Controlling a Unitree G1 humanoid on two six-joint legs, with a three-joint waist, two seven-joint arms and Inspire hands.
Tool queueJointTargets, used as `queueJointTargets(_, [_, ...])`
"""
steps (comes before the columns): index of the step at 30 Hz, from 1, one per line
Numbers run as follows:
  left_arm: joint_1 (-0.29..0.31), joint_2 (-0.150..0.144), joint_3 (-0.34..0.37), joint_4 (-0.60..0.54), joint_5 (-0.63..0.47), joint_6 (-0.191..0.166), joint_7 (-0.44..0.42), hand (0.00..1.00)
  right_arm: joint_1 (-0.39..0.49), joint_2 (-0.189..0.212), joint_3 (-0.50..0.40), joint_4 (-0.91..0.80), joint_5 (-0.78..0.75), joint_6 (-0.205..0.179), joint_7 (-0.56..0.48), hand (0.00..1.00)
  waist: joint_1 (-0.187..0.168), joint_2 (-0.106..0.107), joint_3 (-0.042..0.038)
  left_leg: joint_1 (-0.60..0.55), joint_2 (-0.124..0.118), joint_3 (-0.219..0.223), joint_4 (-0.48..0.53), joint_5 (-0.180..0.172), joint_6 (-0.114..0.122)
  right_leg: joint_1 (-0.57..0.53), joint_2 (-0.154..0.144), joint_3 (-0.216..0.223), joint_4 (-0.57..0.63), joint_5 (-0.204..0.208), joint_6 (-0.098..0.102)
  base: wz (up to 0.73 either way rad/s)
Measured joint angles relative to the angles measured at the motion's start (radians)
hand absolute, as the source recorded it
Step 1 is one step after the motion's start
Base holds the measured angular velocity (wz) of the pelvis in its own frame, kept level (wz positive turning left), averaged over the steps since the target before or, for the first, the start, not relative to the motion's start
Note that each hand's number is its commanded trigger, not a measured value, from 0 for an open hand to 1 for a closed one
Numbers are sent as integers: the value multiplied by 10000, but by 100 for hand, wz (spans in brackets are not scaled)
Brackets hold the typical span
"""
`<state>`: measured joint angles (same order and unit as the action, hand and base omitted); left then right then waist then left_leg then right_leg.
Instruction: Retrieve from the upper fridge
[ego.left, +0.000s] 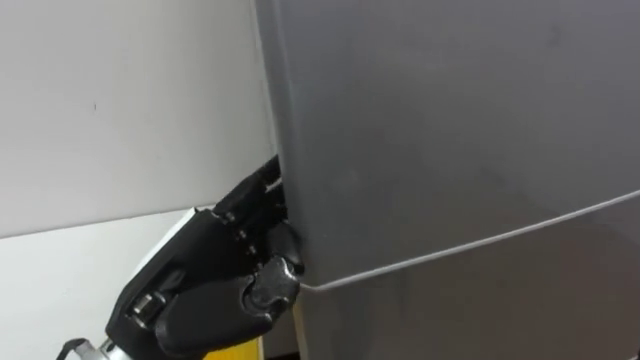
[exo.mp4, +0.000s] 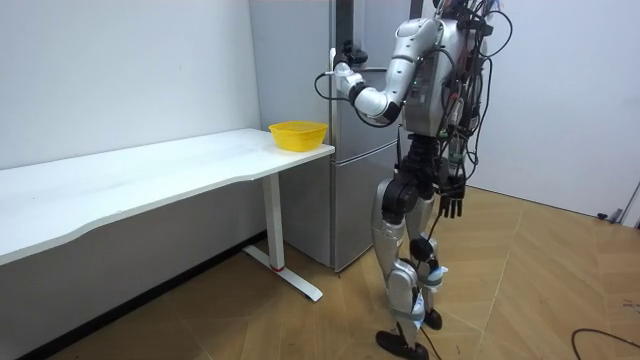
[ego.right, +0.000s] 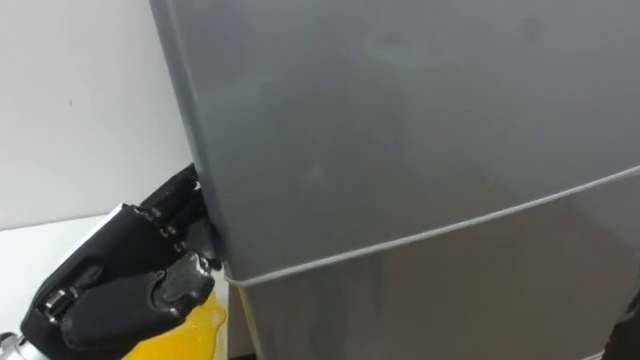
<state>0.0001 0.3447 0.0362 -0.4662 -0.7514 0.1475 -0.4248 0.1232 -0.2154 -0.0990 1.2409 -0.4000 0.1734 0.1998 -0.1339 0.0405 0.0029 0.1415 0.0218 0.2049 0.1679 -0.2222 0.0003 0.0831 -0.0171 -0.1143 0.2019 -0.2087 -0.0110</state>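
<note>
A tall grey fridge (exo.mp4: 345, 150) stands right before me, with its upper door (ego.left: 450, 120) closed above the seam to the lower door (ego.left: 500, 310). My left hand (ego.left: 215, 290) is at the upper door's left edge, just above the seam. Its fingers curl round that edge and the thumb lies against the door's front corner. In the room view the left hand (exo.mp4: 347, 78) is raised to the fridge's side at chest height. My right hand (exo.mp4: 452, 203) hangs by my thigh with its fingers relaxed.
A long white table (exo.mp4: 150, 180) runs along the white wall on my left and ends next to the fridge. A yellow bowl (exo.mp4: 298, 133) stands on the table's end, right under my left arm. Open wooden floor lies behind me.
</note>
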Motion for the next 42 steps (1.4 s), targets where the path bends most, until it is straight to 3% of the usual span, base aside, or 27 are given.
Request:
queueJointTargets(1, [-8,-4,7,-26,-161,-15,-23,73,-46,1,1,32,0,-6,0,0,-1,0,-1,-3,-4,0,1,0,0,1,-4,2,-2,1,4,0])
queueJointTargets(2, [-31,-6,-17,-53,-290,-19,-46,69,-53,0,1,37,0,-4,0,0,-5,0,-1,-3,-6,0,2,0,0,1,-6,6,-2,2,6,0])
queueJointTargets(3, [-167,-8,-108,-73,-446,-22,-145,53,-72,1,1,36,0,-8,0,0,-16,4,-3,-2,-7,0,4,0,1,3,-6,12,-2,3,7,-4])
queueJointTargets(5, [-364,45,-339,-117,-717,-22,-494,0,-94,0,4,33,5,-49,-4,0,-47,19,-12,-3,4,0,4,0,0,24,6,32,4,3,6,-5])
queueJointTargets(18, [-876,-69,-1394,-623,-1612,-55,-1543,0,-113,0,380,138,21,-133,-7,0,-293,49,-23,116,17,110,5,0,0,22,22,171,32,0,-6,-3])
queueJointTargets(32, [-876,-217,-1591,-607,-1618,-59,-2181,0,-129,-10,505,250,59,-229,-59,0,-274,-78,39,114,26,117,5,0,-1,16,33,188,21,-3,-12,0])
queueJointTargets(42, [-876,-216,-1595,-603,-1619,-59,-2244,0,-145,-19,797,248,112,-325,-145,0,-260,-64,29,176,25,227,6,-1,-1,20,54,324,21,-1,-15,-4])
